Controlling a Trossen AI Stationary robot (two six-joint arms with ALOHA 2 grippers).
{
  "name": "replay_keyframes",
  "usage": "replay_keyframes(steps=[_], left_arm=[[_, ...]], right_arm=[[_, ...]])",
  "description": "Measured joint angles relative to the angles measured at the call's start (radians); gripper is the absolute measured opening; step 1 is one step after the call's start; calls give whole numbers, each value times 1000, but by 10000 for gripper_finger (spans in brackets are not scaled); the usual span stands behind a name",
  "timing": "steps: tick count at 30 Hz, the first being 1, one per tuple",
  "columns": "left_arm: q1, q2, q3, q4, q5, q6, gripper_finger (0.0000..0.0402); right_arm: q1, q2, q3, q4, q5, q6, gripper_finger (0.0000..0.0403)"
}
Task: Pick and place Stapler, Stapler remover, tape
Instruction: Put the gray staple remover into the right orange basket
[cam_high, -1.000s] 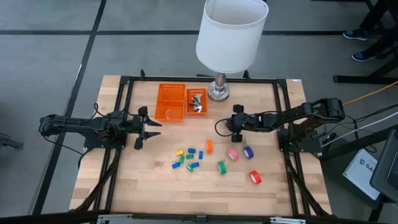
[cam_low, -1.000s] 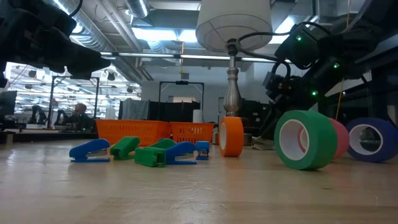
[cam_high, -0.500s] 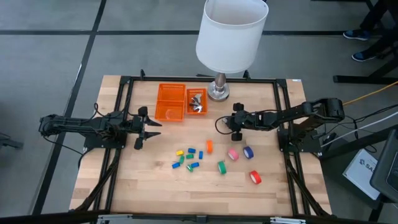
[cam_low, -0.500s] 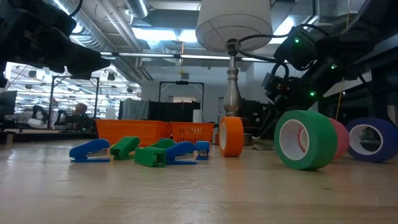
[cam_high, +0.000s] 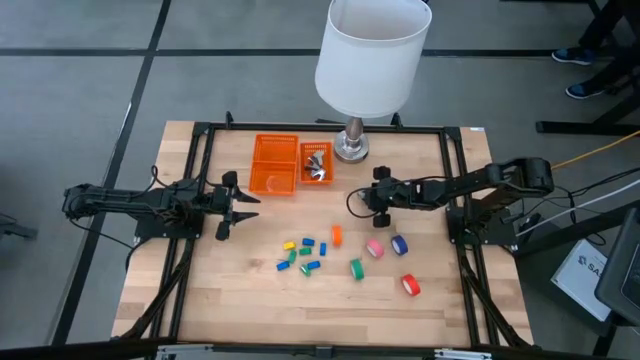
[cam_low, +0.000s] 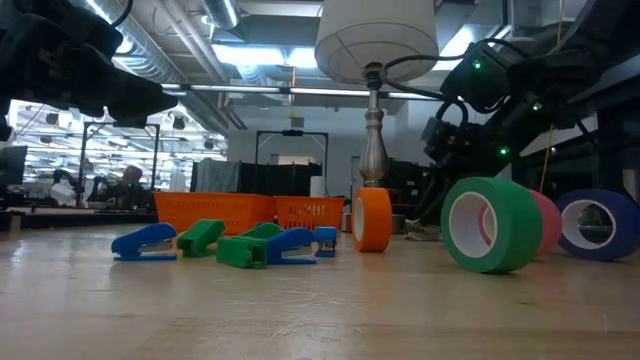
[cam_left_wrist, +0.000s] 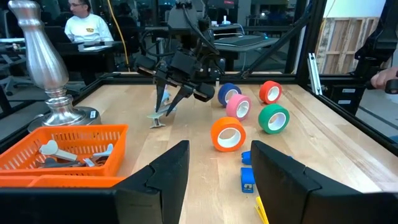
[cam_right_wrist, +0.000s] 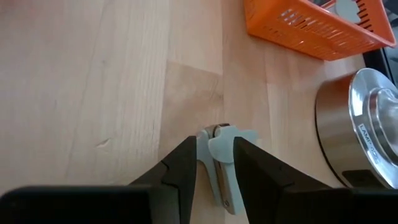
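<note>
My right gripper (cam_high: 366, 205) hangs over the table's middle, right of the orange baskets, shut on a pale grey stapler remover (cam_left_wrist: 161, 112). More stapler removers lie in the smaller orange basket (cam_high: 316, 163). Small blue, green and yellow staplers (cam_high: 300, 254) lie in a cluster at the near middle. The tape rolls stand on edge nearby: orange (cam_high: 337, 235), pink (cam_high: 375, 247), blue (cam_high: 399, 244), green (cam_high: 356, 268) and red (cam_high: 410, 286). My left gripper (cam_high: 238, 206) waits open at the table's left, holding nothing. My right gripper pinches the stapler remover's body (cam_right_wrist: 219, 167) between its two fingers. The fingers slant down from the table's right. The remover's wide end (cam_right_wrist: 225, 138) sticks out past the fingertips and points down at the table (cam_left_wrist: 157, 122); I cannot tell whether it touches the wood.
A lamp with a white shade stands on its metal foot (cam_high: 350, 150) at the far middle, close behind my right gripper. The larger orange basket (cam_high: 274, 165) sits left of the smaller one. A black frame (cam_high: 200, 135) borders the table. People sit in the room beyond.
</note>
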Motion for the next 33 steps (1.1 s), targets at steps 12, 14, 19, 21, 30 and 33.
replay_keyframes(steps=[12, 14, 19, 21, 30, 33], left_arm=[[0, 0, 0, 0, 0, 0, 169], [0, 0, 0, 0, 0, 0, 169], [0, 0, 0, 0, 0, 0, 169], [0, 0, 0, 0, 0, 0, 169], [0, 0, 0, 0, 0, 0, 169], [0, 0, 0, 0, 0, 0, 169]], right_arm=[[-12, 94, 3, 128, 8, 1, 110], [-12, 94, 3, 132, 16, -5, 109], [-12, 94, 2, 126, 45, -23, 76], [-12, 94, 2, 126, 46, -23, 52], [-13, 93, 2, 162, 57, 65, 17], [-12, 94, 2, 189, 29, 100, 14]])
